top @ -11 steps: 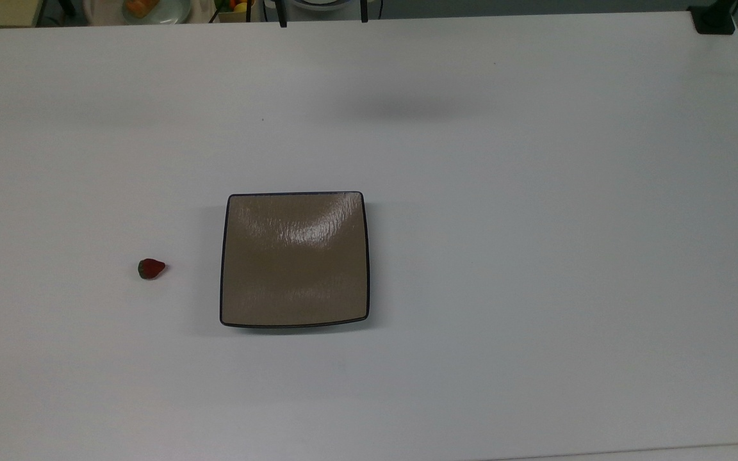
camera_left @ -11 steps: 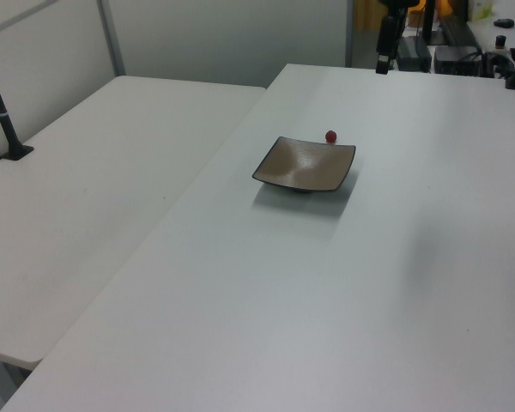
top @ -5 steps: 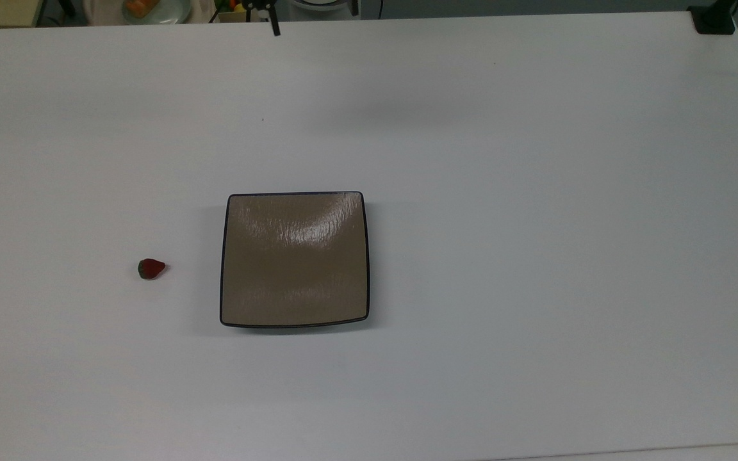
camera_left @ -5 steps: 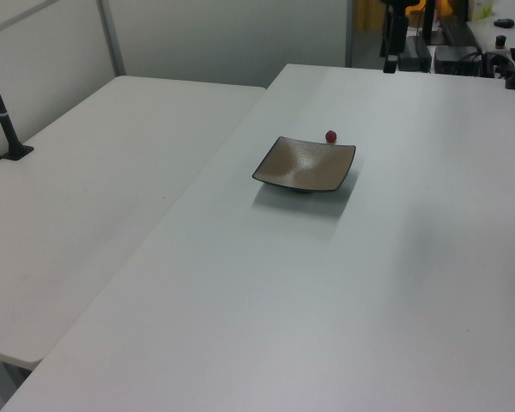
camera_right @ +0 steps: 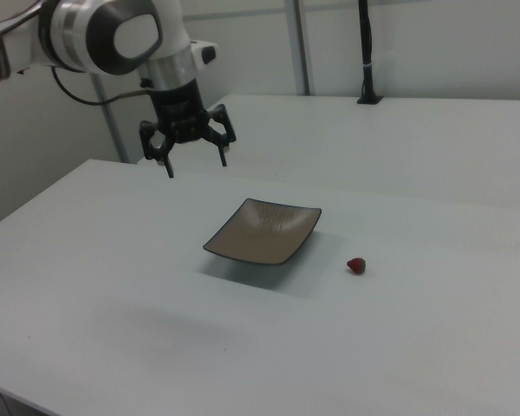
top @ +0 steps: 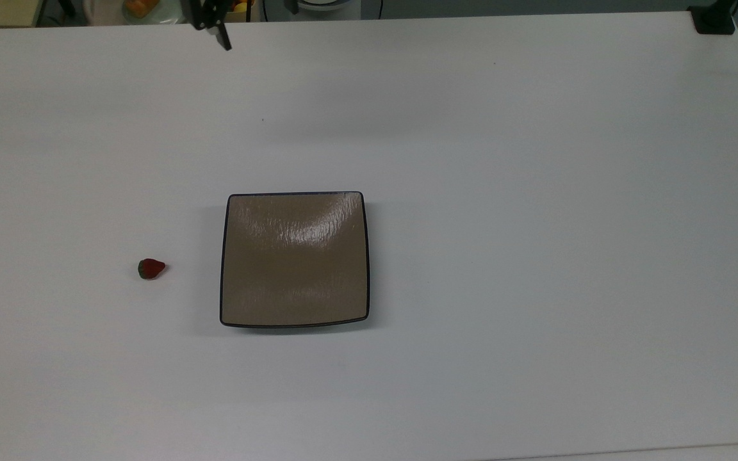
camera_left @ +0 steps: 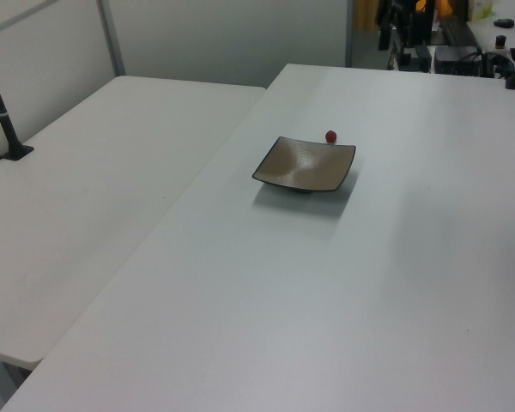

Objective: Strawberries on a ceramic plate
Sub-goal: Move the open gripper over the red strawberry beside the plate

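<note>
- Across the top view, the ceramic plate (top: 295,259) sits bare at mid-frame on the white counter (top: 535,256); the strawberry (top: 150,269) lies apart toward the frame's left, not yet fetched. One finger of the tool (top: 218,32) pokes in at the upper edge.
- Toward the upper middle of the left view, the strawberry (camera_left: 330,136) lies just behind the plate (camera_left: 305,165).
- High in the upper left of the right view, the tool (camera_right: 192,147) hangs with fingers spread and empty, apparently readied for a grasp, well apart from the strawberry (camera_right: 356,265) right of the plate (camera_right: 262,231).

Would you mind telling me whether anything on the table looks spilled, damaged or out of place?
Nothing stands out. The ceramic plate sits flat and intact, the strawberry lies whole on the white table apart from it, and the gripper is open above.
</note>
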You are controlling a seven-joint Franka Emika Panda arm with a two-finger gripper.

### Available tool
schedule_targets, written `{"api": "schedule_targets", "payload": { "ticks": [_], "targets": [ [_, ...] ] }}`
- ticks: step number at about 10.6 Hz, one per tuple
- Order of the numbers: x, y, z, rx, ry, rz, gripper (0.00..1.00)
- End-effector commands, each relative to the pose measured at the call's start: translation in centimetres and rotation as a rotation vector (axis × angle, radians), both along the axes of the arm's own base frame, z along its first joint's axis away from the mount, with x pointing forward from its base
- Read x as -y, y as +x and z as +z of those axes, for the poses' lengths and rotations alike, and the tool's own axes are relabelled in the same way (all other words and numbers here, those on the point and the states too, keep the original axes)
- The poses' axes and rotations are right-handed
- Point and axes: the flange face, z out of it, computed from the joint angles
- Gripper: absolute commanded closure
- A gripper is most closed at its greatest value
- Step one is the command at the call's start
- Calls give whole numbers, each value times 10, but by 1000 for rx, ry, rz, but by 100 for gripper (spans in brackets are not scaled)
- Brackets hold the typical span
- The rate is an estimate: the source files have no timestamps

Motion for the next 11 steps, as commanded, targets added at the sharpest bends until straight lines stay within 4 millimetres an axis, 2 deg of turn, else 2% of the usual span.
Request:
{"api": "schedule_targets", "payload": {
  "ticks": [1, 9, 11],
  "targets": [
    [24, 12, -18, -10, 1, 0, 0],
    [63, 68, -88, 29, -20, -68, 0],
    [67, 88, -113, 36, -25, -72, 0]
  ]
}}
